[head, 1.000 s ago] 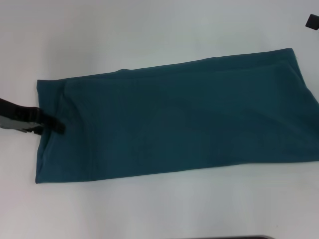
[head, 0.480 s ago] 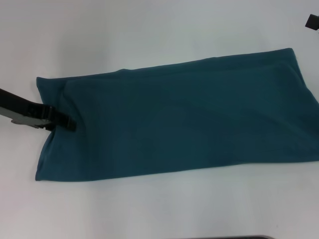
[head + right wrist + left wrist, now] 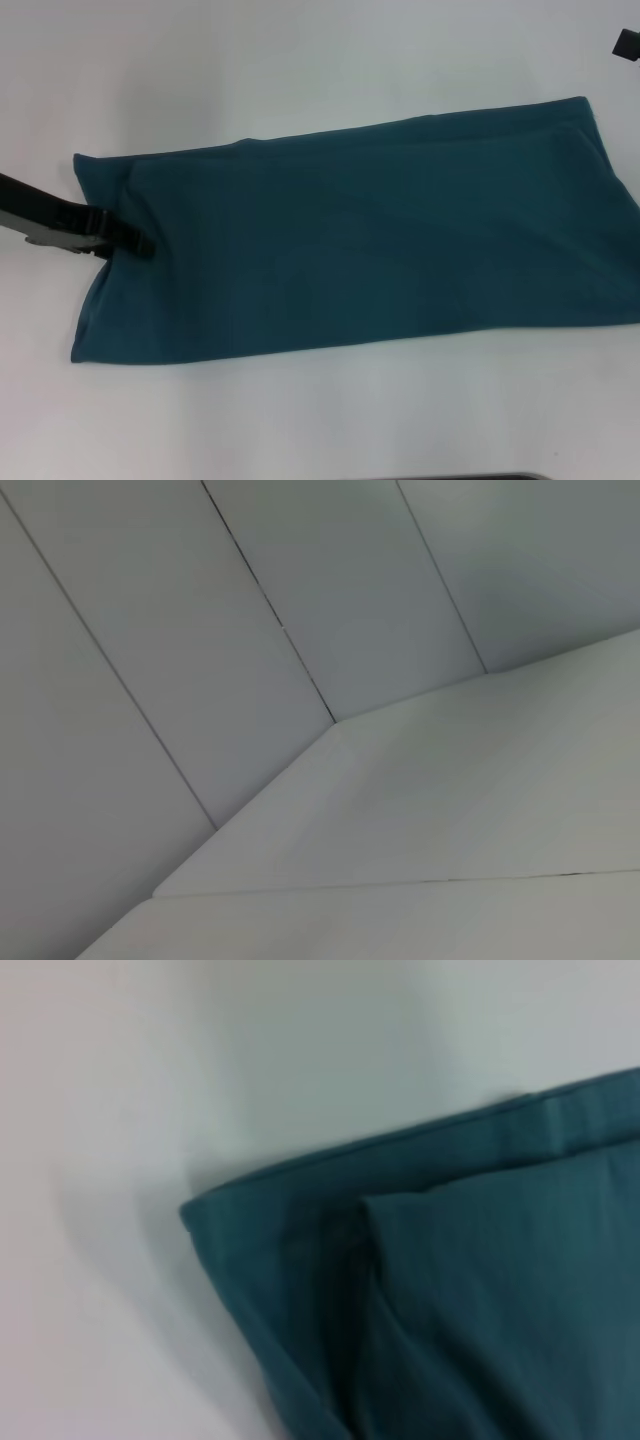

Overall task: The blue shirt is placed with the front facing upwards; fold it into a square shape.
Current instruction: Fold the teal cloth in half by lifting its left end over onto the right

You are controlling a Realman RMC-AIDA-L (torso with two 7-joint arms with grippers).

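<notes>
One black left gripper [image 3: 140,246] is reached in from the frame's left edge, part open at one folded dark teal-blue cotton shirt [image 3: 360,250] on the white table [image 3: 300,60].

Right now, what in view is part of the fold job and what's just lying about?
Job:
- blue shirt, folded into a long band on the white table
- left end effector, at the shirt's left end

Lying about:
- small black object, far right edge of the table
</notes>
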